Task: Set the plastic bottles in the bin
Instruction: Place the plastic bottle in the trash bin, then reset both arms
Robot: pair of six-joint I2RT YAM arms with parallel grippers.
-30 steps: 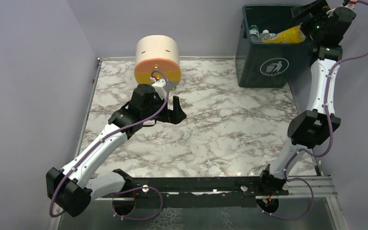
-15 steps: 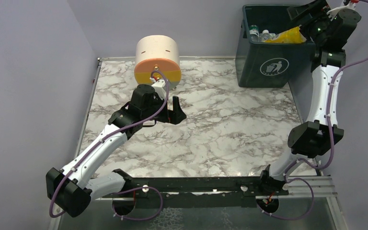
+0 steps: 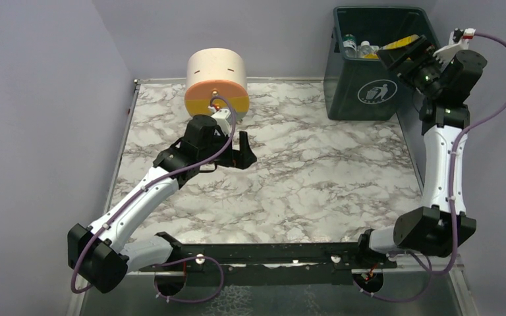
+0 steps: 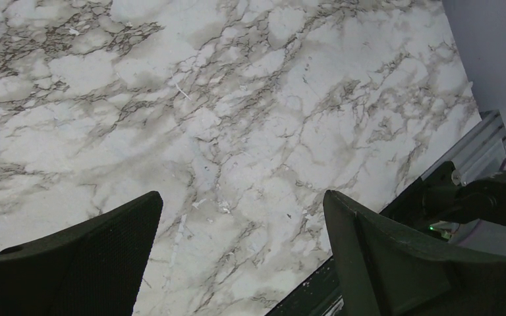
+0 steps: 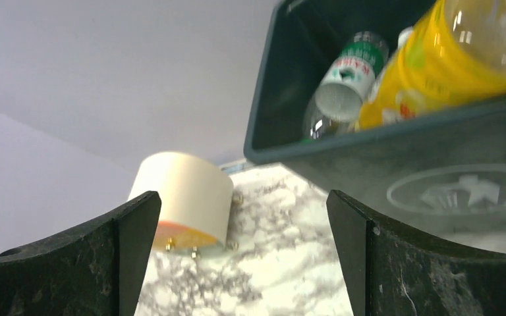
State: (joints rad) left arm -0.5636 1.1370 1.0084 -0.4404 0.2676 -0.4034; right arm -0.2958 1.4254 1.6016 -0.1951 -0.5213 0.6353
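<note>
You had the task close to finished, by my reading: every one of the plastic bottles [image 3: 367,47] that the pictures showed lay inside the bin [image 3: 342,85], and none showed on the marble desk [image 3: 303,184] in front of it, though the arms hid small patches. In the right wrist view a yellow bottle [image 5: 435,59] lay slanted across the bin's opening, its side above the rim, with a green-labelled bottle [image 5: 350,66] just beside it and deeper in. Your right gripper [image 5: 242,197] was at the bin's right front corner, near rim height, released, with nothing between its fingers. Your left gripper [image 4: 242,195] was well apart from the bin, out over the desk by the cream drawer unit [image 3: 216,72], also spread and empty. What was left, I judged, was at most a check for strays and pulling the arms back. As for writing, the green label carried white lettering too blurred to read, the yellow bottle's label was no clearer, and the bin's front bore only the white litter-person symbol [image 3: 377,92].
</note>
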